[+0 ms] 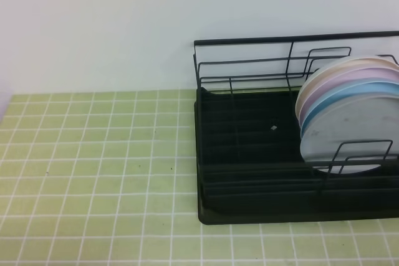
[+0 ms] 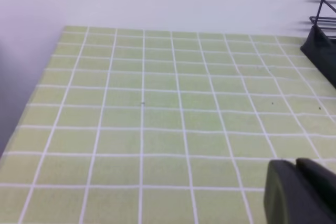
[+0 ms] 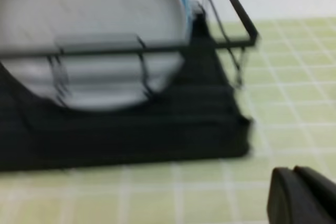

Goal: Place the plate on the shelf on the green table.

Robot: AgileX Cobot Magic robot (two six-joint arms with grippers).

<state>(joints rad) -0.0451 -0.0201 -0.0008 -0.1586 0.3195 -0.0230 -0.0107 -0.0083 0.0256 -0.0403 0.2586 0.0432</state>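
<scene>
The pale grey plate [image 1: 349, 132] stands upright in the black wire shelf [image 1: 249, 154] at the right, as the front one of a row of plates; the right wrist view shows the plate [image 3: 89, 40] close and blurred behind the shelf's wires [image 3: 131, 51]. The shelf rests on the green table [image 1: 93, 172]. Neither gripper appears in the high view. My left gripper [image 2: 302, 192] is shut and empty over bare tiles at the table's left. My right gripper [image 3: 304, 195] is shut and empty, just in front of the shelf's right end.
Behind the grey plate stand a light blue plate [image 1: 368, 91], a pink plate [image 1: 361, 74] and a cream plate [image 1: 355, 63]. The shelf's left corner [image 2: 320, 51] shows in the left wrist view. A white wall backs the table.
</scene>
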